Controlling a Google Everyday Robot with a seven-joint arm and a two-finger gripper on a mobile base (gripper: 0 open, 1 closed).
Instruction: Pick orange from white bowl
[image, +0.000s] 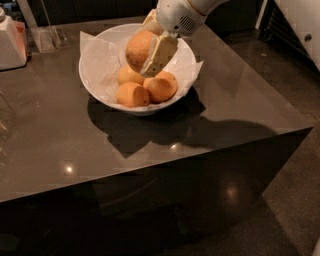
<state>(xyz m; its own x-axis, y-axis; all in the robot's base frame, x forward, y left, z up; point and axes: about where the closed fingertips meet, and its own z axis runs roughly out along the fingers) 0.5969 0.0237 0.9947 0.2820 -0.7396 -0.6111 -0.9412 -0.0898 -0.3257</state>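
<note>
- While the tool (142, 58) is clamped on the orange (135, 47), the fruit sits above the other fruit, over the rear half of the white bowl (186, 60).
- One pale finger (159, 54) runs diagonally down the orange's right side. The opposite finger is mostly hidden behind the fruit.
- Tool state: narrow, holding the orange between its fingers.
- White arm (180, 15) enters from the top edge, angled down and left to the bowl.
- Orange's lower edge is just above the rear small fruit (128, 76); can't tell if they touch.
- Two more small fruits are at the bowl's front, left one (132, 95) and right one (162, 87), side by side and touching.
- Crinkled white paper (97, 55) lines the bowl, and its pointed corners stick out past the rim at upper left and right.
- Bowl stands on the dark glossy desk (235, 115), toward the back edge, with its shadow cast forward.
- White boxy appliance (10, 45) is at the desk's far left, well apart from the bowl.
- Clear container (47, 37) stands just right of the appliance.
</note>
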